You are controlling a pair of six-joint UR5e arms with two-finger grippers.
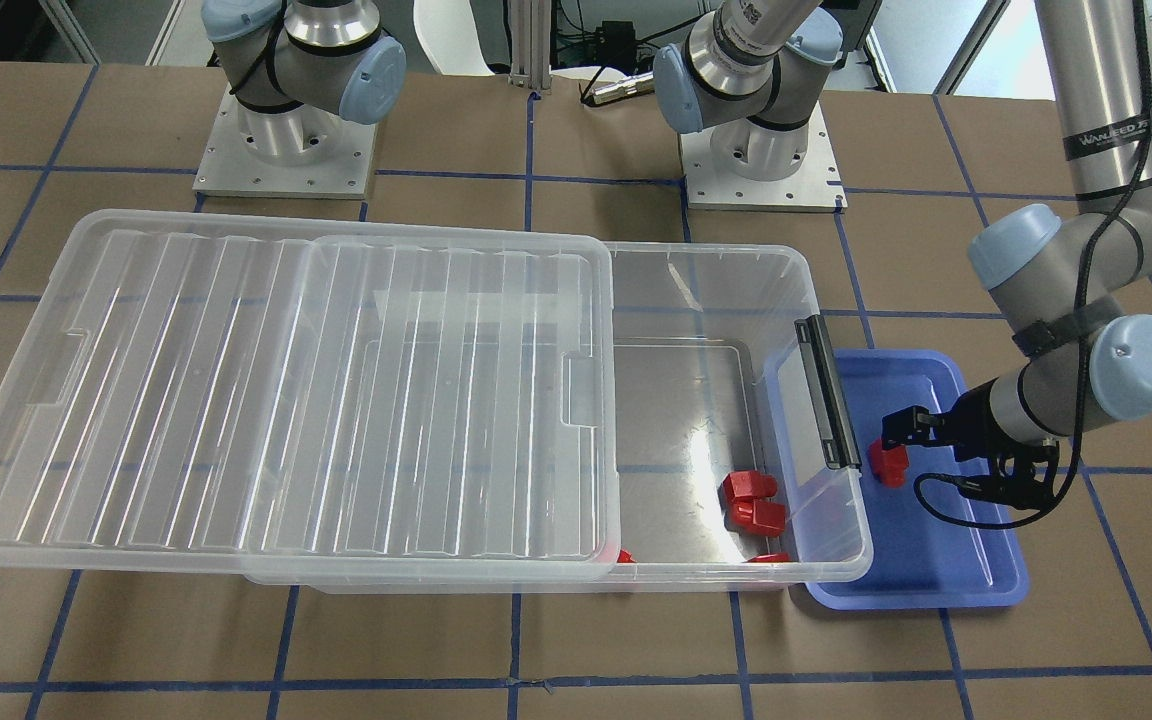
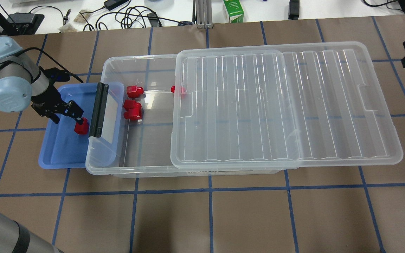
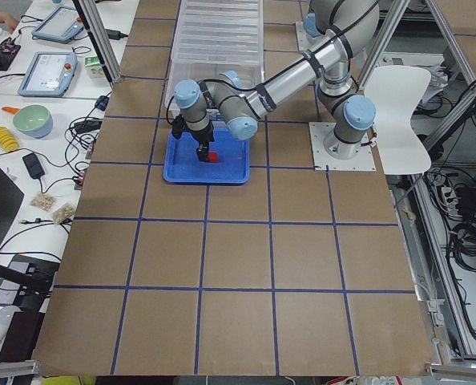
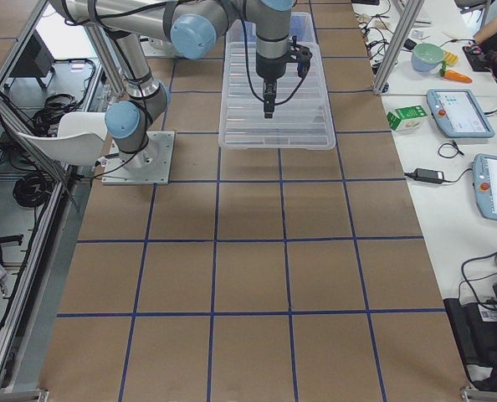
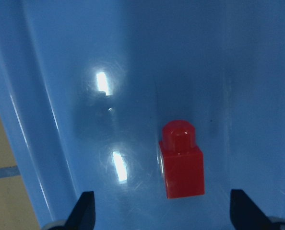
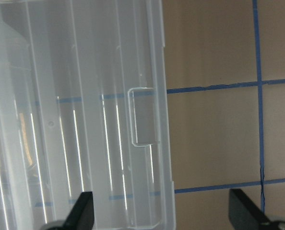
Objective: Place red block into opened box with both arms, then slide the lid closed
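One red block (image 5: 182, 160) lies on the floor of the shallow blue tray (image 2: 60, 151). My left gripper (image 5: 164, 213) hangs open just over it, a finger on either side and neither touching; the block (image 2: 81, 127) sits next to the box's black bar latch (image 2: 98, 109). The clear box (image 2: 135, 59) holds several more red blocks (image 2: 132, 105) at its uncovered end. The ridged lid (image 2: 276, 105) covers the rest and overhangs the far end. My right gripper (image 6: 161, 213) is open, held high over the lid's notched short edge (image 6: 145, 117).
The blue tray (image 1: 926, 560) butts against the box's latch end. A green carton (image 2: 233, 10) and cables lie beyond the table's far edge. Both arm bases (image 1: 286, 150) stand on my side of the box. Brown table with blue grid lines surrounds everything.
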